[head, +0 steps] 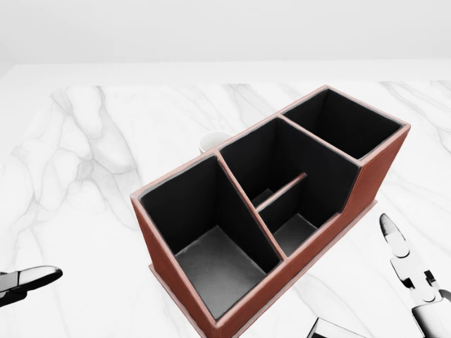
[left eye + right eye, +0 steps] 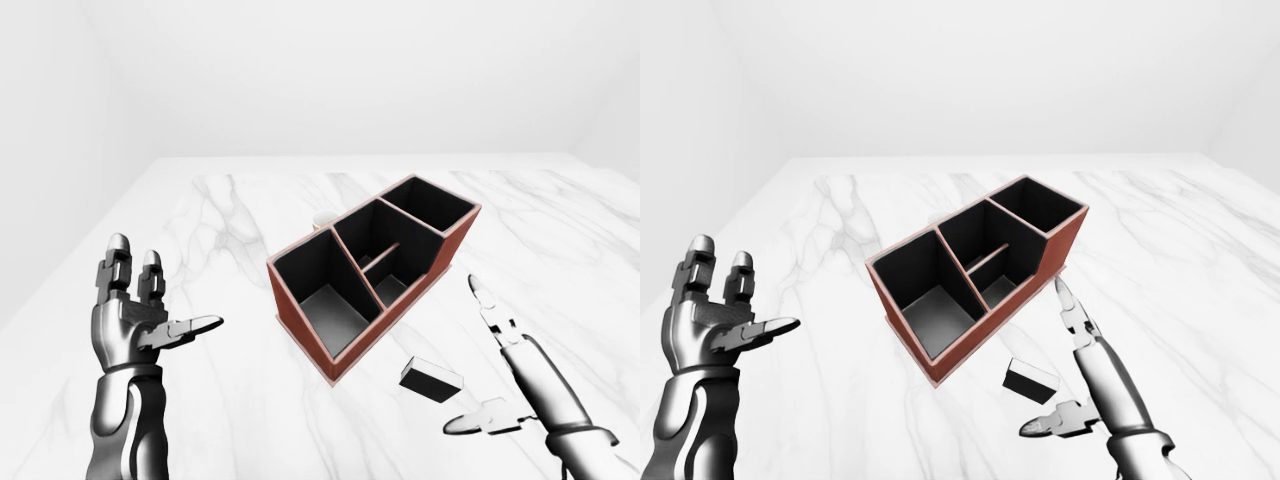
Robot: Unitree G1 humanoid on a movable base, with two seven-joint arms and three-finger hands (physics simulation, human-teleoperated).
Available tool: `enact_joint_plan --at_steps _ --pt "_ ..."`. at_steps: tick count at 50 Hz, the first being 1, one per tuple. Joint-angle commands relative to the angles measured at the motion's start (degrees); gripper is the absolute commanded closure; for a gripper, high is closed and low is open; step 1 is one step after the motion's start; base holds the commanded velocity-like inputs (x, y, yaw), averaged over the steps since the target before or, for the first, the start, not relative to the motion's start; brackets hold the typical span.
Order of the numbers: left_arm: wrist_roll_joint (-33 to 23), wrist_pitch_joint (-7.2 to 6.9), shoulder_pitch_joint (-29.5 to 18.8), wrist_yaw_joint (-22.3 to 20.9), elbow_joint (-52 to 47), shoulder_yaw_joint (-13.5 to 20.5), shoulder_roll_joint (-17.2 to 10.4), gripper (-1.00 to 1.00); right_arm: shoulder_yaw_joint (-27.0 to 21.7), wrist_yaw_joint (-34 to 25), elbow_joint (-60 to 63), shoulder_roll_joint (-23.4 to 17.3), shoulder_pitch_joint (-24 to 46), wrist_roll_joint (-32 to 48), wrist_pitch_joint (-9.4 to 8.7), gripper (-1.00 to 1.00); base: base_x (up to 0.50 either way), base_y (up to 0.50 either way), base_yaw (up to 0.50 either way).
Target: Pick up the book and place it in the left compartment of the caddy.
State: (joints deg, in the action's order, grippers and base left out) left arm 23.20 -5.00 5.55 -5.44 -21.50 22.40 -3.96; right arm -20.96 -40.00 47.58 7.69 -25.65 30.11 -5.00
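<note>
A red-brown caddy (image 2: 300, 305) with black compartments lies at an angle on the white marble table (image 2: 230, 220); its large left compartment (image 2: 325, 290) is empty. The small dark book (image 2: 431, 380) lies flat on the table just below the caddy's lower right side. My right hand (image 2: 487, 362) is open, its fingers spread just right of the book, not touching it. My left hand (image 2: 150, 300) is open and raised to the left of the caddy, holding nothing. In the head view only a corner of the book (image 1: 331, 329) shows at the bottom edge.
A small white cup (image 1: 213, 141) stands behind the caddy's upper left side, mostly hidden. The marble table ends at a white wall at the top of the views and at an edge on the left.
</note>
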Motion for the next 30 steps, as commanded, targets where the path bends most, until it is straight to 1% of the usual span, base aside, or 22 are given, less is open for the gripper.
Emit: enact_joint_plan --at_steps 1,3,9,15,22,27,30 --pt "-0.04 0.0 -0.25 0.27 -0.13 -0.13 -0.08 -1.0 -2.68 0.0 -1.93 1.04 -0.82 2.99 0.0 -1.0 0.0 0.0 0.0" --pt "-0.16 0.0 -0.15 0.21 -0.04 -0.17 -0.04 -1.0 -3.21 0.0 -1.04 1.56 -1.11 3.0 0.0 -1.0 0.0 0.0 0.0" --pt "-0.22 0.0 0.09 0.14 0.03 -0.32 0.17 -1.0 -6.06 0.0 -3.41 1.44 0.01 4.17 0.0 -1.0 0.0 0.0 0.0" --pt "-0.07 0.0 0.03 0.2 0.44 -0.22 0.08 -1.0 -7.07 0.0 -5.49 1.6 0.4 4.53 0.0 -1.0 0.0 0.0 0.0" --pt "-0.2 0.0 -0.11 0.09 0.61 -0.41 -0.02 -1.0 -7.9 0.0 -8.57 0.38 0.67 5.82 0.0 -1.0 0.0 0.0 0.0" --pt "-0.31 0.0 0.11 -0.05 0.62 -0.51 0.19 -1.0 -8.78 0.0 -8.69 -0.06 1.47 6.38 0.0 -1.0 0.0 0.0 0.0" --pt "-0.39 0.0 0.19 0.17 -0.02 -0.66 0.21 -1.0 -8.37 0.0 -8.13 -0.2 1.73 7.57 0.0 -1.0 0.0 0.0 0.0"
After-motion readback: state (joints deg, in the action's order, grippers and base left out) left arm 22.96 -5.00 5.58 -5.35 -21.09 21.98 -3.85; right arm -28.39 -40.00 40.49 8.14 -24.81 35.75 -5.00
